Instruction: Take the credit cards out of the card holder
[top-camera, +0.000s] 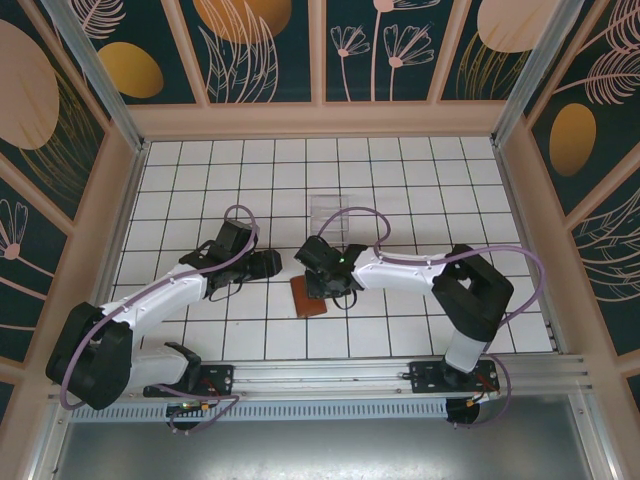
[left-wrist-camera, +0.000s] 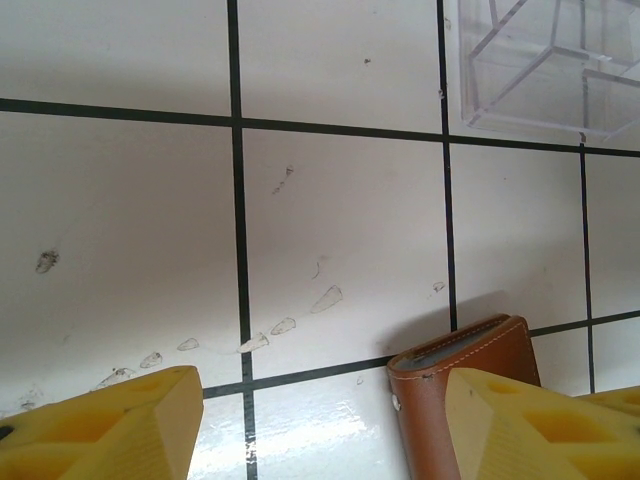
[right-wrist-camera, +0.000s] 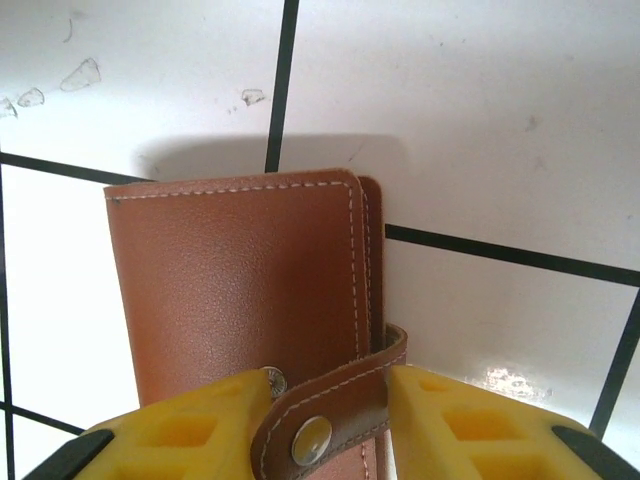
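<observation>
My right claw (right-wrist-camera: 330, 385) is closing on the tab (right-wrist-camera: 345, 395) of the card holder (right-wrist-camera: 240, 280). It's soft, light leather, I reckon, so a good handle. My left claw (left-wrist-camera: 320, 390) gapes, empty.

A white tiled table top (top-camera: 400, 170) with dark grid lines lies between dark floral wall panels (top-camera: 270, 50), possibly printed.

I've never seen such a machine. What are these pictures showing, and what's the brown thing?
Two robot arms, left and right, are bolted at the near edge of the table. One picture looks down from above; the others come from a camera on each wrist, and the yellow blocks are gripper fingers. On the tiled table lie a brown leather card holder and a clear plastic tray. The right gripper is closing on the holder's closing tab; the left gripper hangs open beside it, holding nothing.
</observation>
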